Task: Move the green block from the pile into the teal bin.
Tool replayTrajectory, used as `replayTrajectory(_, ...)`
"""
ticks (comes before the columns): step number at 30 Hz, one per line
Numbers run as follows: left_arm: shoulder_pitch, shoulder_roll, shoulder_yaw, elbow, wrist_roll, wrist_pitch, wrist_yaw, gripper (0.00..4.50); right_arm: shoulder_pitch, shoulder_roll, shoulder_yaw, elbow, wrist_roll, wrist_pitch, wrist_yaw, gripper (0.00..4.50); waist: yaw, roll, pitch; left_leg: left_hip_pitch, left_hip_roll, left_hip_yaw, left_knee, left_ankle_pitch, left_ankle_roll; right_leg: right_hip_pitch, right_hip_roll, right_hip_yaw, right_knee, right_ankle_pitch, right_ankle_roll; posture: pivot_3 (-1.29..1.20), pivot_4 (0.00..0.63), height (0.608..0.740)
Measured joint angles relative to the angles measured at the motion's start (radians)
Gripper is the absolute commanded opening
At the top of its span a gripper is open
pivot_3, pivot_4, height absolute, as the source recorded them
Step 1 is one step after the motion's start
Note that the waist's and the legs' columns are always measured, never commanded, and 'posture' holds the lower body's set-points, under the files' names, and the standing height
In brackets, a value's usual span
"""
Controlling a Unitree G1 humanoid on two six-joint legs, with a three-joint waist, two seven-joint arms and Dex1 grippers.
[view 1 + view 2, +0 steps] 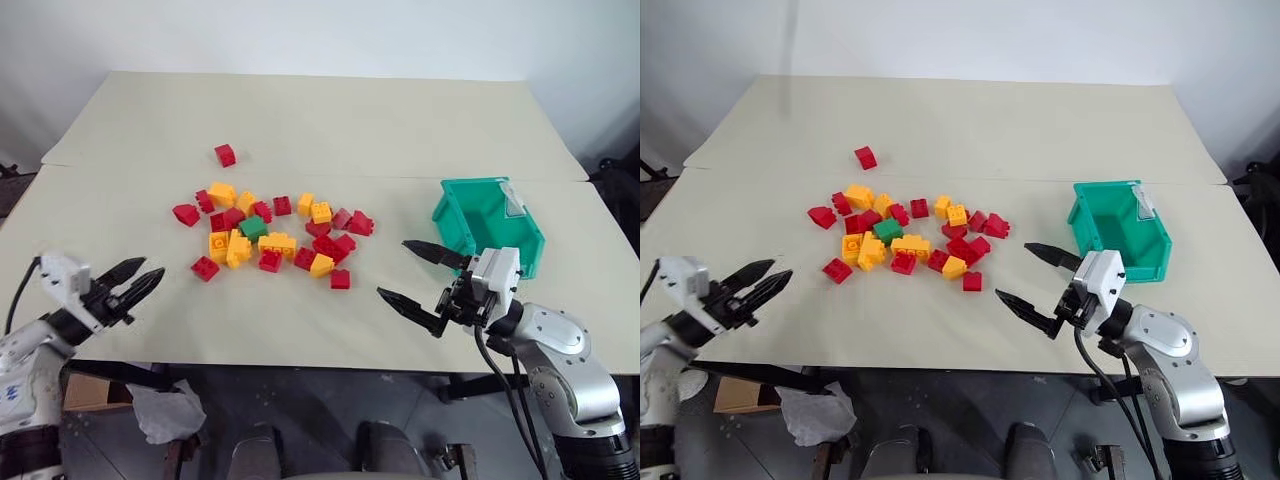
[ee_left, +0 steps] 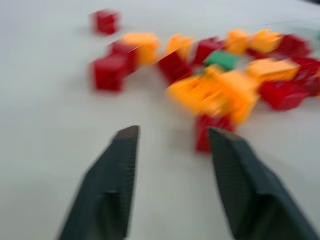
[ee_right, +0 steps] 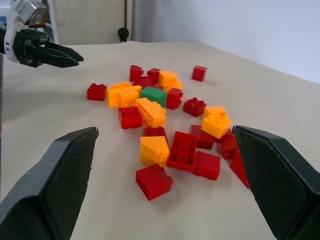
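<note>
One green block (image 1: 253, 227) is observed lying within the pile (image 1: 270, 235) of red and yellow bricks on the table (image 1: 330, 120), ringed closely by red and yellow pieces and gripped by nothing. A single red brick (image 1: 225, 155) is set apart beyond the pile. The teal bin (image 1: 488, 224) is placed to the right of the pile, well apart from it. The left gripper (image 1: 135, 283) is held near the table's front-left edge, fingers parted and empty. The right gripper (image 1: 418, 277) is held just before the bin, spread wide, empty.
</note>
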Motion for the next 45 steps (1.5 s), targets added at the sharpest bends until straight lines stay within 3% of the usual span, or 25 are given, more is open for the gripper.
replayTrajectory(4,0.096,-0.001,0.047,-0.064,-0.019,0.017,0.014,4.49,-0.035,0.002,0.011,0.044,-0.006,-0.004,0.021,4.5,0.002,0.0,0.0,0.0,0.0,0.0,0.0,0.0,0.0,0.0,0.0,0.0,0.0,0.0,0.0,0.0,0.15,0.74)
replayTrajectory(10,0.075,0.003,-0.008,-0.138,-0.041,0.051,-0.003,4.49,-0.062,0.003,0.017,0.079,-0.012,-0.022,0.041,4.5,0.003,0.0,0.0,0.0,0.0,0.0,0.0,0.0,0.0,0.0,0.0,0.0,0.0,0.0,0.0,0.0,0.15,0.74)
replayTrajectory(16,-0.231,0.103,-0.278,-0.128,0.035,0.214,-0.003,4.49,-0.071,0.005,0.028,0.098,-0.016,-0.028,0.046,4.5,0.005,-0.001,-0.001,0.0,0.0,0.0,0.0,0.0,0.0,0.0,0.0,0.0,0.0,0.0,0.0,0.0,0.15,0.74)
replayTrajectory(22,-0.608,0.103,-0.531,0.059,0.186,0.295,-0.01,4.49,-0.066,0.005,0.025,0.1,-0.024,-0.045,0.039,4.5,-0.002,-0.001,-0.001,0.0,-0.001,0.001,-0.001,0.0,-0.001,-0.001,0.0,0.0,0.0,0.0,0.0,0.0,0.15,0.74)
replayTrajectory(26,-0.788,0.063,-0.63,0.245,0.286,0.267,-0.016,4.49,-0.062,0.017,0.025,0.097,-0.034,-0.052,0.017,4.5,0.0,-0.001,-0.001,0.0,-0.001,0.001,-0.001,0.0,-0.001,-0.001,0.0,0.0,0.0,0.0,0.0,0.0,0.15,0.74)
replayTrajectory(38,-0.971,0.0,-0.757,0.571,0.463,0.113,-0.121,4.49,-0.029,0.026,0.026,0.073,-0.043,-0.062,-0.019,4.5,0.004,-0.002,0.0,-0.001,-0.001,0.001,0.0,0.0,-0.001,-0.001,0.0,0.0,0.0,0.0,0.0,0.0,0.15,0.74)
replayTrajectory(41,-1.011,-0.038,-0.765,0.648,0.488,0.077,-0.124,3.9,-0.029,0.026,0.026,0.069,-0.044,-0.064,-0.023,4.5,0.003,-0.002,0.0,-0.001,-0.001,0.001,0.0,0.0,-0.001,-0.001,0.0,0.0,0.0,0.0,0.0,0.0,0.15,0.74)
replayTrajectory(45,-1.04,-0.058,-0.791,0.69,0.521,0.055,-0.154,2.67,-0.028,0.026,0.025,0.062,-0.044,-0.065,-0.029,4.5,-0.003,-0.002,0.0,0.0,-0.001,0.001,0.0,0.001,-0.001,-0.001,0.0,0.0,0.0,0.0,0.0,0.0,0.15,0.74)
